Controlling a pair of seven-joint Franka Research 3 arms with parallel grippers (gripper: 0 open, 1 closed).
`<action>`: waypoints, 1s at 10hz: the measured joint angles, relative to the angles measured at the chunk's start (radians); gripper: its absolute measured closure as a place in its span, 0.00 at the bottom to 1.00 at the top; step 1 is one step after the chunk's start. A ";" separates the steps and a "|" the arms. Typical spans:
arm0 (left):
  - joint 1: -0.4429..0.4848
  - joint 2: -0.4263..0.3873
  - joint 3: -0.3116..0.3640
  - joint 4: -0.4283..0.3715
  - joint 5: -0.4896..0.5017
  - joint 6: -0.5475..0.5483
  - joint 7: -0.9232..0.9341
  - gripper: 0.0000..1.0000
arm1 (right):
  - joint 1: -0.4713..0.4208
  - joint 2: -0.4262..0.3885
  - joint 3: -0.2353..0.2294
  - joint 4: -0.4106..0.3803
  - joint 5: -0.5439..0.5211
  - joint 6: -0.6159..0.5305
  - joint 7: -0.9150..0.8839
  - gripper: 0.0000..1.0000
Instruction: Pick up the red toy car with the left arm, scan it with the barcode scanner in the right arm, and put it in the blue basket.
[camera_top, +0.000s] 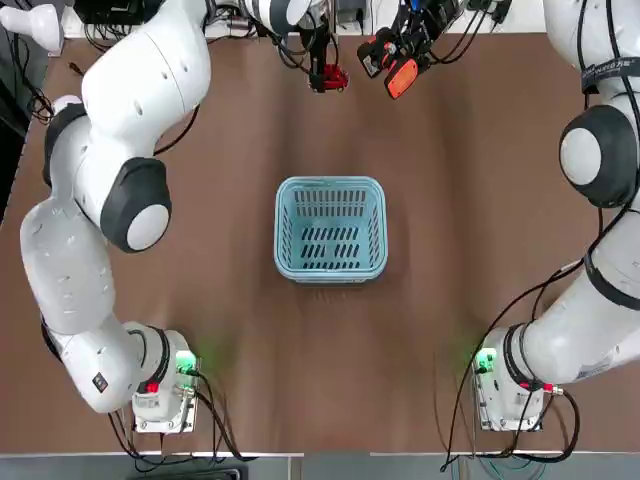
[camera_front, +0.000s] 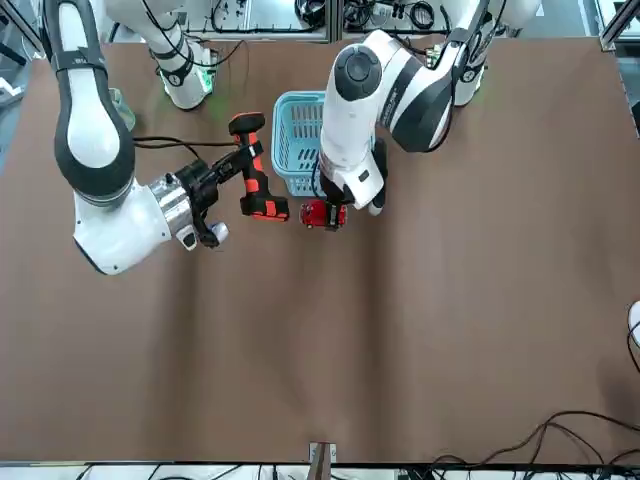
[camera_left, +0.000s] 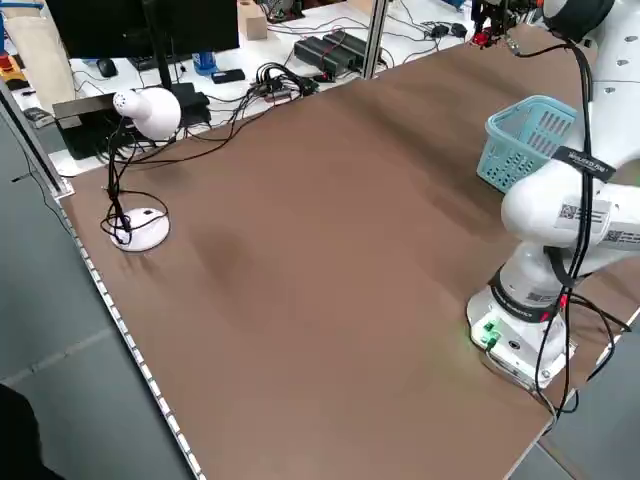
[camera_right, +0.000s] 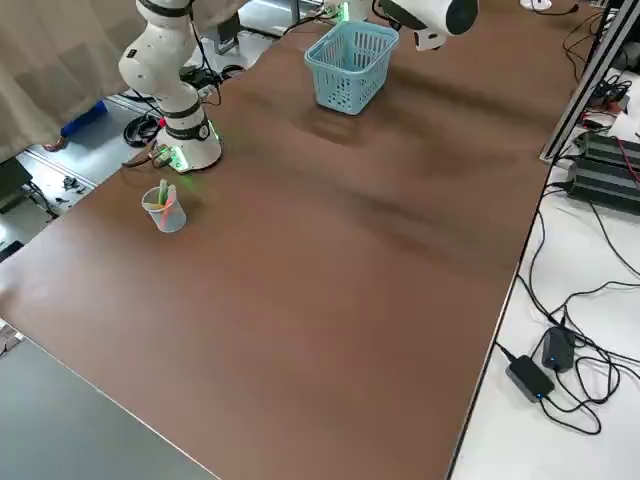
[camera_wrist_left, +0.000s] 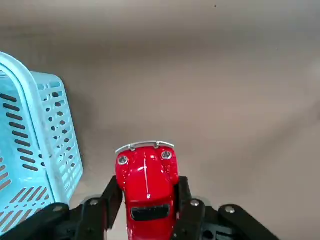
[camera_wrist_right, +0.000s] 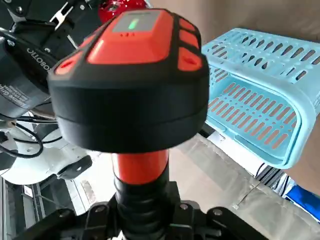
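The pick-up looks done: the left pincer (camera_front: 327, 213) is clenched on the red toy car (camera_front: 324, 213), its fingers (camera_wrist_left: 111, 196) pressing the car's two sides, and the car is held above the brown surface (camera_front: 450, 300) at the far side, beyond the blue basket (camera_top: 331, 228). The right pincer (camera_front: 205, 187) grips the barcode scanner (camera_front: 253, 178) by its handle, and the scanner's orange head sits just beside the car, to its right in the scene, apart from it. Whether the head is aimed squarely at the car I cannot tell, so the scan seems to be either about to happen or under way. What is left, by my judgement, is finishing the scan and then carrying the car back toward the near side to drop it in the basket, which shows nothing inside it.

Counted: one red car, one scanner, one blue basket, two arms. Off to the right edge of the surface stands one clear cup (camera_right: 165, 209) with a few coloured sticks in it; at the left edge is one white desk lamp (camera_left: 147, 112).
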 joint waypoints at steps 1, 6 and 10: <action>0.000 0.000 0.000 0.000 0.000 0.000 0.000 0.51 | 0.004 0.000 0.000 0.000 -0.012 0.023 0.000 0.64; -0.007 -0.051 -0.040 -0.042 0.000 -0.072 -0.019 0.51 | 0.012 0.001 -0.007 0.029 -0.339 0.115 0.030 0.64; -0.027 -0.126 -0.148 -0.232 0.000 -0.067 -0.084 0.51 | -0.125 -0.001 -0.015 0.148 -0.706 0.117 0.016 0.64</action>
